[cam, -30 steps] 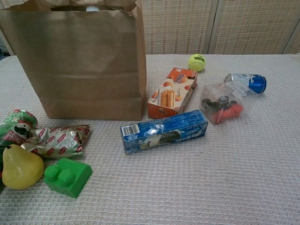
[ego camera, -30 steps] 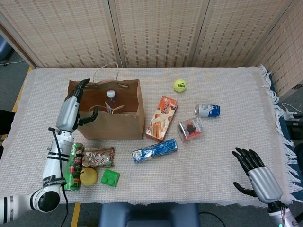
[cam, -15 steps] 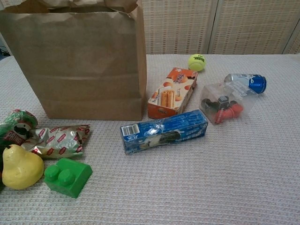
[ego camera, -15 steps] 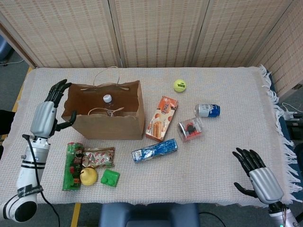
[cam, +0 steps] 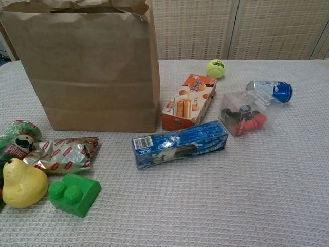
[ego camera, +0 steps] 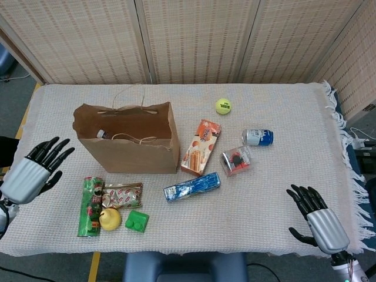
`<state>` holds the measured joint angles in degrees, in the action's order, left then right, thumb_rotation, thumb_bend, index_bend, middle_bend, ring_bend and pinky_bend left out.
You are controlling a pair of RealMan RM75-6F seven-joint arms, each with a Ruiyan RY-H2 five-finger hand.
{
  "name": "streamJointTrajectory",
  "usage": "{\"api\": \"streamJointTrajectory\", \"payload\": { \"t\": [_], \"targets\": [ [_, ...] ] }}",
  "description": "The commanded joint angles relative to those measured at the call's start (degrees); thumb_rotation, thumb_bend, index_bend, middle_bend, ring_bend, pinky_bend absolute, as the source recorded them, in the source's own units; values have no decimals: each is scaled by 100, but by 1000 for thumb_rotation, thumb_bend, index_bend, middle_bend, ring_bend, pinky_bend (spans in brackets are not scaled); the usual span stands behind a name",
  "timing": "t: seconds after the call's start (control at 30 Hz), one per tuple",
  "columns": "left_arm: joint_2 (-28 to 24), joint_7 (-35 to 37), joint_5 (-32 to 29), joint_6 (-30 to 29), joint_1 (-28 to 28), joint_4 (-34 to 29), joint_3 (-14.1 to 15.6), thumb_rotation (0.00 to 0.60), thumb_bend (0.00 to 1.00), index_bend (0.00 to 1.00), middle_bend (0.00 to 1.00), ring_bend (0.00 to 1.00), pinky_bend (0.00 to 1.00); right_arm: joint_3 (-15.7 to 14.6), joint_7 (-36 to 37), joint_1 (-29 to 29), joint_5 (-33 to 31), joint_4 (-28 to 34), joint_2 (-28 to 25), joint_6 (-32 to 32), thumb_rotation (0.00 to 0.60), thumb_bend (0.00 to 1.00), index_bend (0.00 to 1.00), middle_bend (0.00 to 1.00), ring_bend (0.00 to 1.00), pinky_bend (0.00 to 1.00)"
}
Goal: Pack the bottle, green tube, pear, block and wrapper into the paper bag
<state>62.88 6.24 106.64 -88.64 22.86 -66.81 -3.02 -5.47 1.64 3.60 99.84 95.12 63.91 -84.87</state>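
The brown paper bag [ego camera: 132, 147] [cam: 87, 67] stands open at the left of the table; a bottle cap [ego camera: 100, 134] shows inside at its left. In front of it lie the green tube [ego camera: 90, 207] [cam: 11, 139], the red-patterned wrapper [ego camera: 122, 195] [cam: 64, 153], the yellow pear [ego camera: 110, 219] [cam: 20, 184] and the green block [ego camera: 136, 221] [cam: 74, 193]. My left hand [ego camera: 32, 173] hovers open, fingers spread, left of the bag and tube. My right hand [ego camera: 317, 224] stays open at the table's near right corner. Neither hand appears in the chest view.
Right of the bag lie an orange biscuit box [ego camera: 201, 147], a blue packet [ego camera: 191, 187], a clear box with red parts [ego camera: 235, 160], a blue-capped can [ego camera: 257, 137] and a tennis ball [ego camera: 222, 106]. The table's fringed edge [ego camera: 343, 147] runs along the right.
My left hand has drawn away from the bag's left rim, moving left and toward the table's near edge. The bottle inside now shows further left in the bag. The right hand barely moved.
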Motion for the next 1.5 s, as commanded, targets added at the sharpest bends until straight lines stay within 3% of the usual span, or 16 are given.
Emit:
{"api": "streamJointTrajectory", "payload": {
  "t": [0.03,0.27,0.5,0.83,1.03,1.5],
  "targets": [
    [435,-192,973,-569,-17,1133,684,600,472,49,0,18,173,1,-8,0,-3,-3,8,3,600,126,0,0,0,35],
    [755,-985,1859,-546,363,1633,1088,600,471,25,0,10,158,-11,18,0,0,-7,7,11,600,127,0,0,0,35],
    [785,-1768,2358,149,1006,1236,1255,600,469,0,0,0,133,-25,46,14,-10,15,-13,50,600,127,0,0,0,35],
    [828,-2245,2253,1198,1629,902,1221,600,455,0,0,0,118,-39,157,56,-53,56,-78,144,600,127,0,0,0,35],
    [840,-2290,2169,1691,1943,1158,1289,600,455,0,0,0,118,-60,244,76,-58,100,-124,186,600,126,0,0,0,35],
    [1210,-1958,1851,1651,1844,1946,1540,600,455,0,0,0,118,-67,252,112,-130,164,-139,301,600,126,0,0,0,35]
  ]
}}
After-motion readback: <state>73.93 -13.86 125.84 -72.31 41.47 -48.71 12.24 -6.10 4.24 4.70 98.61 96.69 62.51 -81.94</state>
